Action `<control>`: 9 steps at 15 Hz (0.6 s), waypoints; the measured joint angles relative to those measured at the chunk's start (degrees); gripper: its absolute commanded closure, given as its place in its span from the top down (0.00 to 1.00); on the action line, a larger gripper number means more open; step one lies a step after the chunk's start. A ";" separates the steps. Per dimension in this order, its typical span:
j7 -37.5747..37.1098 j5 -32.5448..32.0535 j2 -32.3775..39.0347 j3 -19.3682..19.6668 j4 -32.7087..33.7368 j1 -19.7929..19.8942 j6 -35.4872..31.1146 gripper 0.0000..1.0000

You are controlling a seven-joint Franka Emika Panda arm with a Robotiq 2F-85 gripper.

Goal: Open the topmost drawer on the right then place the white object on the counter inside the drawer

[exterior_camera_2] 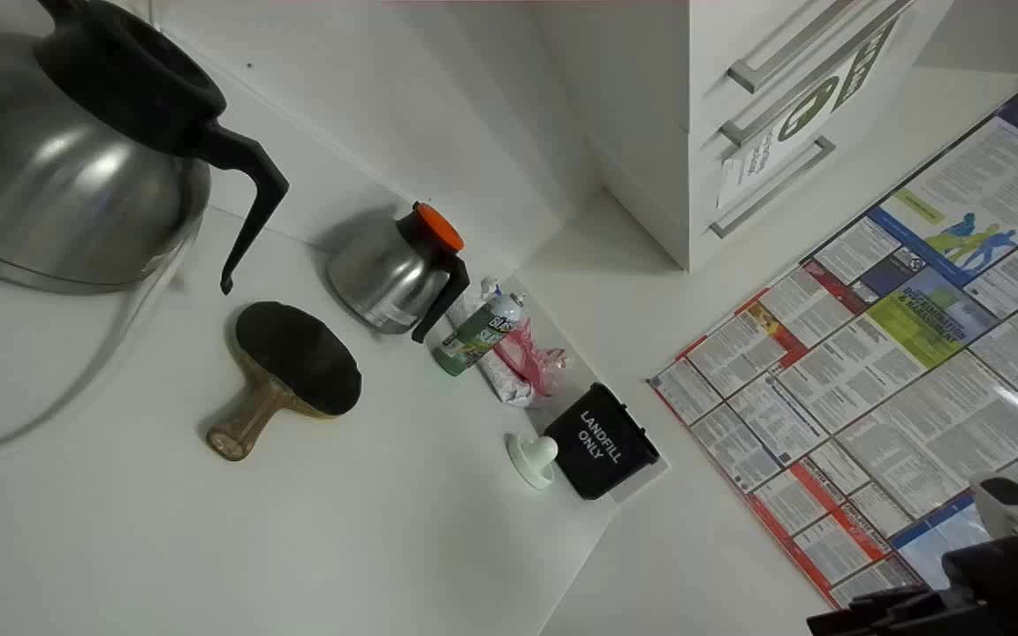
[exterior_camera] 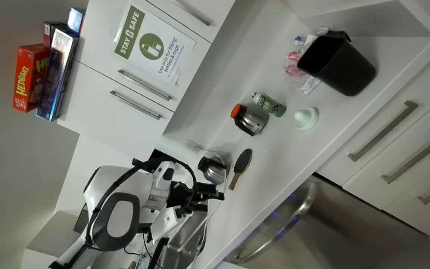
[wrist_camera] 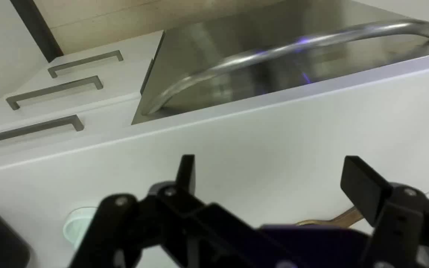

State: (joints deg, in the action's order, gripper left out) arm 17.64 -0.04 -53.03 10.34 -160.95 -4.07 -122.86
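The topmost drawer [exterior_camera: 383,131] is just under the counter edge, with a flat white front and a silver bar handle; it looks shut. In the wrist view this drawer [wrist_camera: 106,115] is the one nearest the counter edge. The white object [exterior_camera: 306,118], a pale knob on a round base, stands on the white counter [exterior_camera: 274,157], near the black bin; it also shows in an exterior view [exterior_camera_2: 534,459]. In the wrist view the white object [wrist_camera: 76,223] is partly hidden by a finger. My gripper [wrist_camera: 270,167] is open and empty, above the counter, away from both.
A black bin [exterior_camera: 338,63], a spray can [exterior_camera: 271,105], an orange-lidded steel jug [exterior_camera: 252,119], another steel jug [exterior_camera: 215,172] and a paddle [exterior_camera: 242,164] are on the counter. A steel appliance with a bar handle [exterior_camera: 286,224] adjoins the drawers. Wall cupboards [exterior_camera: 125,93] hang above.
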 measured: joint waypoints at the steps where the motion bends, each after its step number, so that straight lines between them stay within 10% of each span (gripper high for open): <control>1: 0.00 0.00 0.12 0.00 -0.56 0.00 0.10 1.00; 9: 0.00 0.00 0.87 -0.02 -0.98 -0.04 0.10 1.00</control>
State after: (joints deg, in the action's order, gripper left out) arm 17.64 -0.04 -52.16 10.32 -161.93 -4.11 -122.75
